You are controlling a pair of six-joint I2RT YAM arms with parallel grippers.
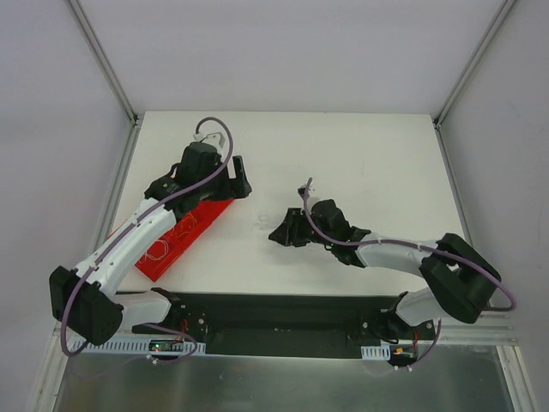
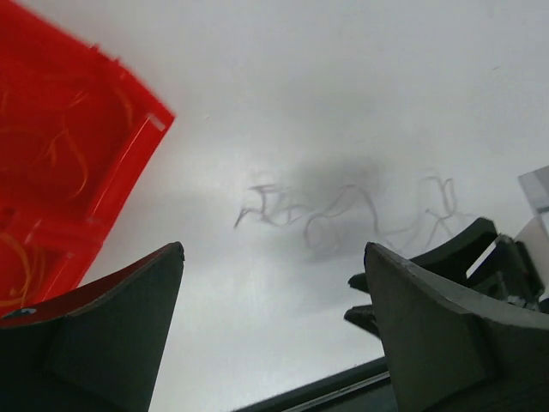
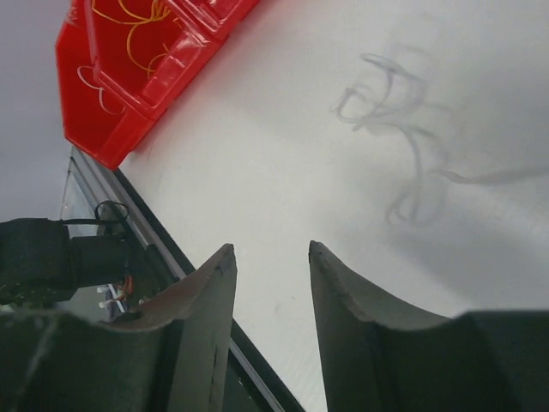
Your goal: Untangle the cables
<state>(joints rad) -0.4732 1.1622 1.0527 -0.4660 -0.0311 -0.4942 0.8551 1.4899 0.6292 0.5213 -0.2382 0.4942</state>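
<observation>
A clump of whitish thin cables (image 2: 343, 215) lies curly on the white table; it also shows in the right wrist view (image 3: 396, 96) and only faintly in the top view (image 1: 257, 225). Orange and yellow cables (image 3: 129, 17) lie in a red tray (image 1: 206, 219), which also appears in the left wrist view (image 2: 129, 163). My left gripper (image 2: 273, 251) (image 1: 243, 178) is open and empty above the table, just right of the tray. My right gripper (image 3: 270, 249) is open and empty, close to the right of the whitish clump (image 1: 280, 233).
The black base rail (image 1: 283, 313) runs along the table's near edge. Metal frame posts (image 1: 103, 60) stand at the back corners. The right gripper's fingers (image 2: 446, 257) show at the right of the left wrist view.
</observation>
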